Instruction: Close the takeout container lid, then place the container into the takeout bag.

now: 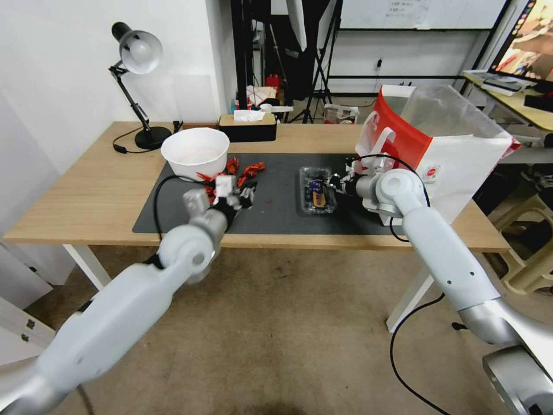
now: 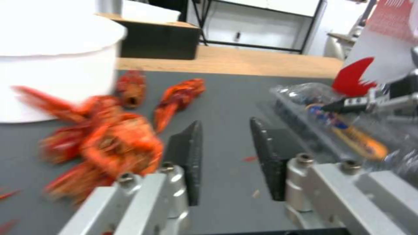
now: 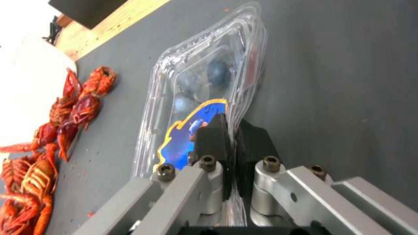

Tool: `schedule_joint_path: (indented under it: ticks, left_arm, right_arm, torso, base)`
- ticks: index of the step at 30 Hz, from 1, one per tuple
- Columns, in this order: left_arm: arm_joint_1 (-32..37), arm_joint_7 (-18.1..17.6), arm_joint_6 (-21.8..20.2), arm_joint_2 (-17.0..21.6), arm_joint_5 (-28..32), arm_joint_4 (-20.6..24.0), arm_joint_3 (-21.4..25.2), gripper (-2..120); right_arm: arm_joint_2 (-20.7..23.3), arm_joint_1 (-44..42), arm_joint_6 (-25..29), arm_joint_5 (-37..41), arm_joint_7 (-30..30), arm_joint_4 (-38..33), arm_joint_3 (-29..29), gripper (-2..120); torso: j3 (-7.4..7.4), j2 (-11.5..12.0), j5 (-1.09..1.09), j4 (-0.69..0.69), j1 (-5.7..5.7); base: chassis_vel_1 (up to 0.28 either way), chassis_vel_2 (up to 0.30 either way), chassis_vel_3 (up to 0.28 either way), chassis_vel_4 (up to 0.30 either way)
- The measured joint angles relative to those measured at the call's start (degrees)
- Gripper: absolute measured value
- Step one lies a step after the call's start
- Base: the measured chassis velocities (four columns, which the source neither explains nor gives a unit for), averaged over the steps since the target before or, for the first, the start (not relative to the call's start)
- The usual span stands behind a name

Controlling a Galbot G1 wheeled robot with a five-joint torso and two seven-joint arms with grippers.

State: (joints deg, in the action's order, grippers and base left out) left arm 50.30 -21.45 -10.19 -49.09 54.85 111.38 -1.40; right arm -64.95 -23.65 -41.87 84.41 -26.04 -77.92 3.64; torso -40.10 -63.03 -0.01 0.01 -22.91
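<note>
- Left gripper (image 2: pixel 226 156) spread empty, low over mat (image 1: pixel 276 213), crayfish (image 2: pixel 104 143) at nine o'clock.
- Right gripper (image 3: pixel 233 137) pinching thin rim of container (image 1: pixel 317 193) mid-mat; flimsy plastic could slip or buckle.
- Takeout bag (image 1: pixel 443 155) at three o'clock; could topple if nudged.

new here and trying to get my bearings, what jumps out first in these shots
The right tool is shut on the edge of the container, mid-mat, beside the takeout bag standing open at the table's right end. Red crayfish lie scattered by a white bowl, where the left tool hovers open.
</note>
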Motion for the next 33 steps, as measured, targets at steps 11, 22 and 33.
schedule_joint_path:
  ticks: [11,22,33]
  left_arm:
    - [13.7,-2.7,3.9,1.7,-13.5,4.5,6.0,73]
    - [22.8,-8.6,4.6,1.2,-20.5,5.7,7.8,100]
    - [26.2,-8.8,4.9,0.0,-21.1,6.9,8.6,100]
  right_arm:
    - [1.3,-2.8,0.0,1.1,-1.9,-2.9,2.2,0]
    - [2.1,-4.4,0.0,1.9,-2.6,-4.2,3.7,0]
    - [2.6,-4.5,0.0,2.8,-2.9,-5.1,4.1,0]
  torso:
    - [0.0,0.0,0.01,-0.06,0.0]
    - [0.0,0.0,0.02,0.02,0.0]
    - [0.0,0.0,0.01,-0.01,-0.01]
  base:
    - [0.0,0.0,0.0,0.0]
    - [0.0,0.0,0.0,0.0]
    - [0.0,0.0,0.0,0.0]
